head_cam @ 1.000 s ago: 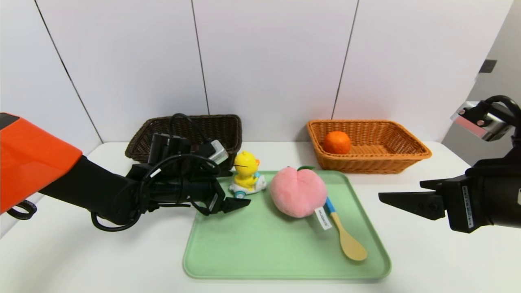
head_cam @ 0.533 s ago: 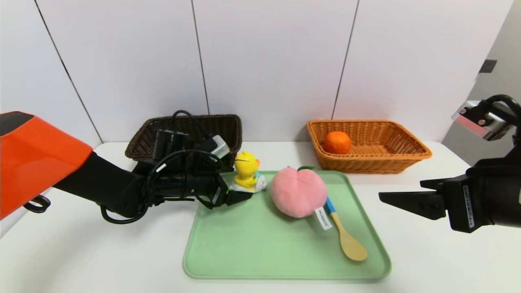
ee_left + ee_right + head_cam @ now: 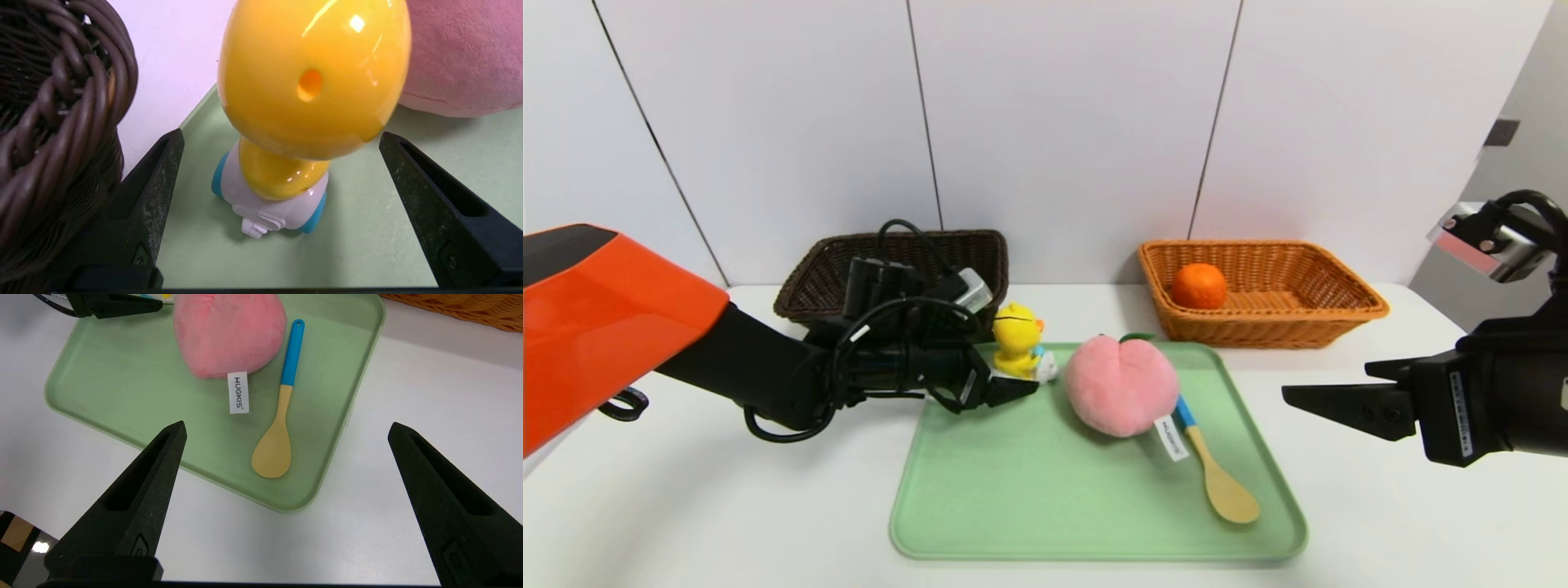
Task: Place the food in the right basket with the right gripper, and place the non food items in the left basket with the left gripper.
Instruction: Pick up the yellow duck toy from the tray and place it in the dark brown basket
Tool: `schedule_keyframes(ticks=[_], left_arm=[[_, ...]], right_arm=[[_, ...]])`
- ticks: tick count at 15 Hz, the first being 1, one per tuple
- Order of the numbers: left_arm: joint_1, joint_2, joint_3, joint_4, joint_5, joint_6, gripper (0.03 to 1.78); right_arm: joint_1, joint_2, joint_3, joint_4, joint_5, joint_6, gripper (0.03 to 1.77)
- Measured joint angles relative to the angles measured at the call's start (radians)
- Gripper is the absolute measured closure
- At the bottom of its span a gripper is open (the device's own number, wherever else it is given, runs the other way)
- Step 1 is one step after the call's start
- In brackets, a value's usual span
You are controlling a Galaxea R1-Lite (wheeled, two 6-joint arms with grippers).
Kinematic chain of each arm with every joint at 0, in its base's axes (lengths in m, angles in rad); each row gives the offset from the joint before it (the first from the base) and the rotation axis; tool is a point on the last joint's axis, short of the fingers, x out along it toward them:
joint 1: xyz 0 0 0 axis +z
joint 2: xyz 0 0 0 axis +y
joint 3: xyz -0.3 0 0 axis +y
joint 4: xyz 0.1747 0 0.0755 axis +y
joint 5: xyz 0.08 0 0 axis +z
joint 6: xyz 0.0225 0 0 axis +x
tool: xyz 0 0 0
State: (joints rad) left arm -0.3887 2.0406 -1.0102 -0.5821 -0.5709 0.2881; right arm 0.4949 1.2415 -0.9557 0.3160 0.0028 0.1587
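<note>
A: Left claw (image 3: 1011,384) is in low at the far-left corner of the green tray (image 3: 1045,506), fingers spread wide, one on each side of the duck toy (image 3: 1018,347). No contact that I can see from the wrist camera.

B: So the step in hand is the grab on the duck, a non-food item for the dark basket (image 3: 894,269)?

A: That's my read. The duck stands upright on its white car, touching nothing but the tray. The next move calls for easing a little farther in, then squeezing on the white car body or lower belly; the glossy head looks slippery.

B: Room to work?

A: Tight. The dark basket's woven wall sits just beside the claw's far finger, and the plush peach (image 3: 1121,385) lies close on the duck's right. A straight lift first, I'd say, then swing left and far over the basket rim.

B: And the other side?

A: Right claw (image 3: 1327,402) hovers released over the bare worktop (image 3: 1380,506), well to the right of the tray. The orange (image 3: 1199,286) is already in the tan basket (image 3: 1339,314). The peach and the spoon (image 3: 1217,474) wait on the tray.
</note>
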Motion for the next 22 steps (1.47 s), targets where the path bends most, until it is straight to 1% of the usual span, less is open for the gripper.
schedule_keyframes(ticks=[8,12,22], left_arm=[[-0.027,0.031,-0.032,-0.001,0.0,-0.005,0.12],[-0.033,0.049,-0.034,-0.036,0.0,-0.006,0.12],[-0.037,0.069,-0.072,-0.033,0.0,-0.011,0.12]], right_arm=[[0.002,0.002,0.0,0.0,0.0,0.0,0.1],[0.001,0.003,-0.001,0.0,0.0,-0.001,0.1],[0.001,0.007,-0.001,0.0,0.0,0.001,0.1]])
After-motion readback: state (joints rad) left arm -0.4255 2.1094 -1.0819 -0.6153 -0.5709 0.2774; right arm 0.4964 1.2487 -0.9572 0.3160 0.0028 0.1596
